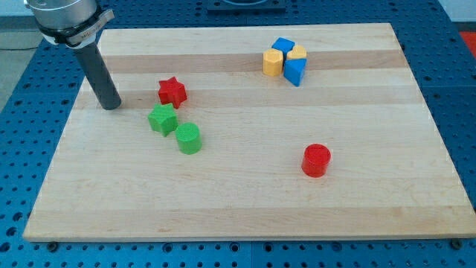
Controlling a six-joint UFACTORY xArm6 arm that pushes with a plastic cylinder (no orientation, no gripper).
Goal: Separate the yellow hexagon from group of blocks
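Surface (245, 193): wooden board, no legible writing or labels. Yellow hexagon (273, 62) touching blue cube (282, 47), second yellow block (297, 53), blue wedge (294, 71). My tip (111, 104) well apart, left of red star (172, 91); no hand fitted.

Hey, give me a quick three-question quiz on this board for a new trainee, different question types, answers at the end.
1. True or false: the tip touches the yellow hexagon.
2. Multiple choice: which block stands alone at the view's lower right? A) green cylinder B) red cylinder C) red star
3. Fill in: the block nearest the tip is the ____.

Key:
1. False; the tip is far to the view's left, while the hexagon sits in the group at the top with two blue blocks and another yellow block.
2. B
3. green star
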